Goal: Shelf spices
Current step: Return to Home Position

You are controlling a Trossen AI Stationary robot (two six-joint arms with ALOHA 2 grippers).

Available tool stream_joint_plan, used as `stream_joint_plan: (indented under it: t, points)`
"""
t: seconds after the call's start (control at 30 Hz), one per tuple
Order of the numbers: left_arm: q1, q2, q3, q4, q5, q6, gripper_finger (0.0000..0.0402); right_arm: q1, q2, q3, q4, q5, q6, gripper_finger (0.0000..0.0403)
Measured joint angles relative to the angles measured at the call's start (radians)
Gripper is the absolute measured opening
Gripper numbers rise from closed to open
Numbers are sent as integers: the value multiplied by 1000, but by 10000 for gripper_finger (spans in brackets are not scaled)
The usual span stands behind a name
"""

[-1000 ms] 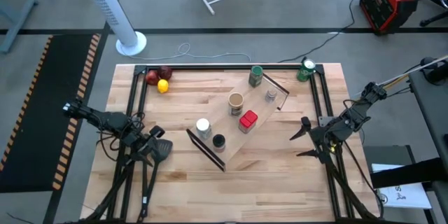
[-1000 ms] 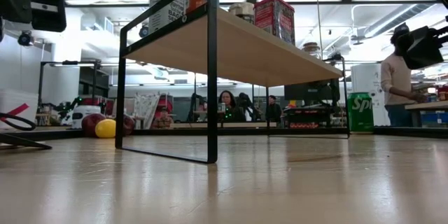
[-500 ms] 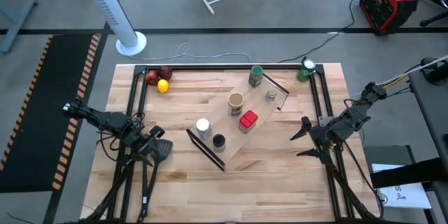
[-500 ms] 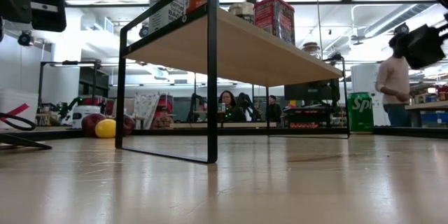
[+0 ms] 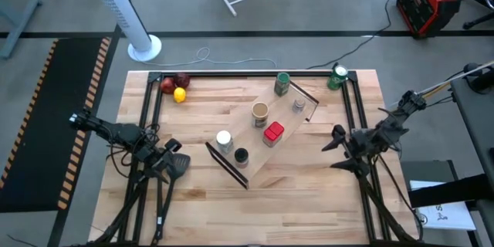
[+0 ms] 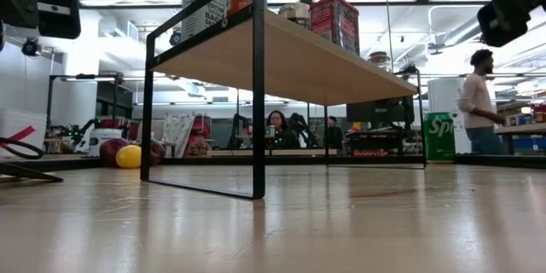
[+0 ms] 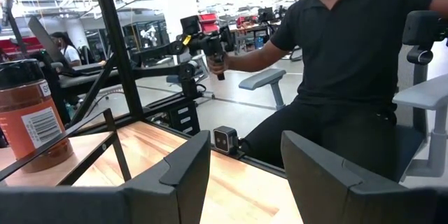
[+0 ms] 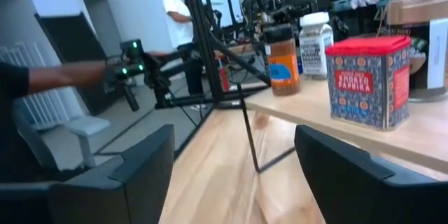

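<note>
The shelf [image 5: 252, 134], a slanted light-wood rack with black end bars, stands mid-table. On it rest six spice jars, among them a red square tin [image 5: 273, 132], a tan-topped jar [image 5: 260, 111] and a white-topped jar [image 5: 224, 139]. My left gripper [image 5: 178, 157] stands open at the table's left edge, level, with nothing between its fingers. My right gripper [image 5: 335, 148] is open at the right edge, level, facing the shelf with nothing in it. The right wrist view shows the red tin [image 8: 367, 80] on the shelf board [image 8: 420, 136].
A green can [image 5: 337, 76] stands at the far right corner, and red and yellow fruit [image 5: 175, 89] lie at the far left. A black frame [image 5: 231, 74] runs along the table's edges. A seated person [image 7: 357, 56] holding a handle shows beyond the table.
My right gripper has risen and tipped upward from a downward slant to level, staying at the table's right edge. The shelf and jars have kept still.
</note>
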Motion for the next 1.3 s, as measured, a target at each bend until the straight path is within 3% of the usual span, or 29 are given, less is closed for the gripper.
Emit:
stream_joint_plan:
  t: [0.27,0.73,1.0,1.3]
  points:
    - [0,0,0,0,0,0,165,0,-3,-73,0,0,-17,268]
    - [0,8,0,2,1,0,165,0,19,-106,10,-34,-6,299]
    - [0,40,0,2,0,0,165,0,99,-106,8,-34,-30,309]
    - [0,88,0,2,-1,0,165,0,211,-106,5,-35,18,295]
